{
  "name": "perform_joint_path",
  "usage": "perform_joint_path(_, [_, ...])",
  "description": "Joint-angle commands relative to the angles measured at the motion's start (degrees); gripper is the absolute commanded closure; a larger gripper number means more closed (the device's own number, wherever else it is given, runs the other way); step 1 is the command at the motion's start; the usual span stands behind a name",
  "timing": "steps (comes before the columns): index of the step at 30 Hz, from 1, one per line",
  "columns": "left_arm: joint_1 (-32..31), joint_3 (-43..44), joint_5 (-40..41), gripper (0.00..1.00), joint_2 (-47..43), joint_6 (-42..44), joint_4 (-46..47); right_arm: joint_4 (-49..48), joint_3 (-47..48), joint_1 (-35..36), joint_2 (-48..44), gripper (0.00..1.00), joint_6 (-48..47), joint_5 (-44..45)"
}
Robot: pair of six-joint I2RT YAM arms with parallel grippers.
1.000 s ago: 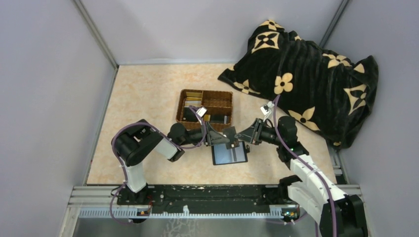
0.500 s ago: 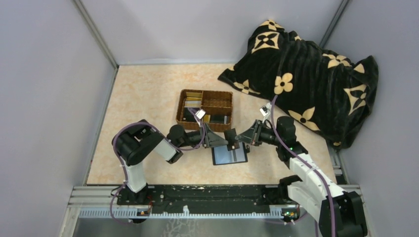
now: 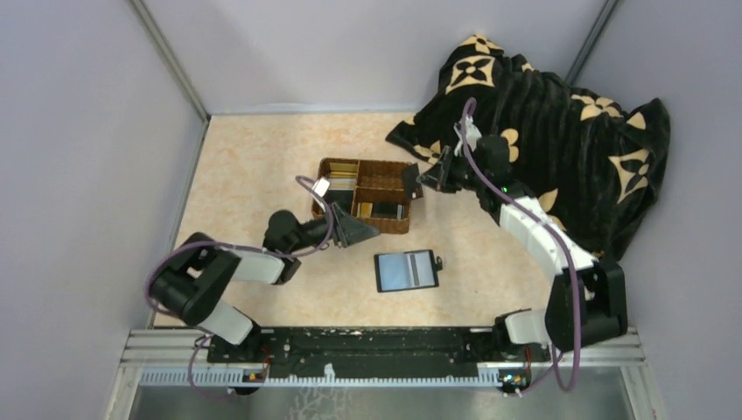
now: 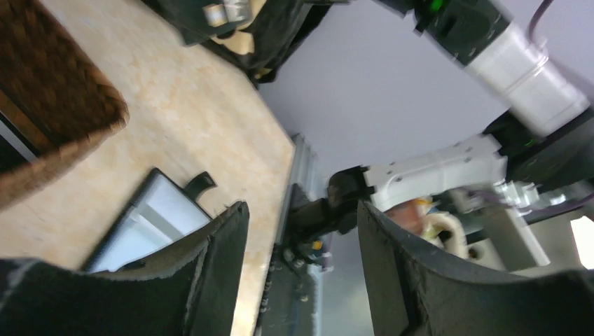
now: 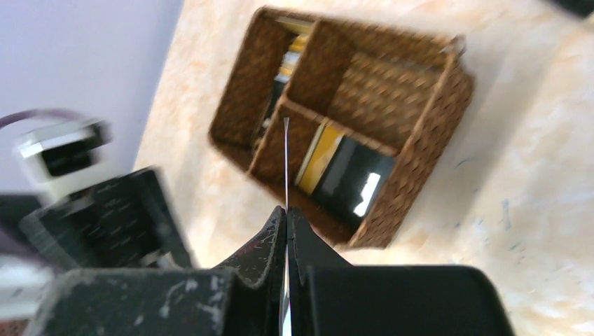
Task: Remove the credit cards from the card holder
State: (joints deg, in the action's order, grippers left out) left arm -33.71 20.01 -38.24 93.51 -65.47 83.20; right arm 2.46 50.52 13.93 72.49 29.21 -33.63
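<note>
Nearest, the black card holder (image 3: 407,270) lies open and flat on the mottled beige table (image 3: 254,166). Its grey slotted inside faces up, its long axis runs 9 to 3 o'clock, and a small tab sits at the 3 o'clock end. At its 10 o'clock the left gripper (image 4: 301,210) hangs released, its 2 fingers apart with nothing between them, pointing toward 3 o'clock. Farther on sits the brown wicker tray (image 3: 394,227), rectangular and divided. A near compartment holds a gold card (image 5: 319,157) beside a glossy dark card (image 5: 350,183), and other cards (image 3: 339,184) show in the 9 o'clock compartments. Over the tray's 3 o'clock wall the right gripper (image 5: 286,213) is clenched on 1 thin credit card (image 5: 286,157), seen edge-on, its long axis crosswise to the fingers. At 2 o'clock lies a heaped plush black blanket (image 3: 560,114) with beige flowers.
</note>
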Motion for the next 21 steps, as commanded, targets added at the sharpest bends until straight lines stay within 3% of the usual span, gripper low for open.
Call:
perform_joint_path(1, [0.2, 7.4, 1.4, 0.35, -12.4, 18.9, -26.9, 6.2, 12.5, 4.8, 7.3, 1.0, -6.2, 12.8])
perform_joint_path(4, [0.3, 13.5, 9.4, 0.32, -20.2, 30.8, -47.6, 11.4, 21.6, 9.5, 13.7, 1.0, -7.8, 20.6])
perform_joint_path(8, [1.0, 17.9, 20.3, 0.02, -25.1, 35.8, -61.3, 15.4, 30.5, 13.5, 20.8, 1.0, -7.4, 25.3])
perform_joint_path(14, [1.0, 17.6, 32.4, 0.01, -29.1, 36.0, -68.6, 21.1, 38.2, 20.2, 28.2, 1.0, -7.9, 31.9])
perform_joint_path(21, [1.0, 16.5, 46.2, 0.01, -33.1, 35.8, -75.4, 19.3, 32.4, 24.0, 28.7, 1.0, -3.2, 34.7])
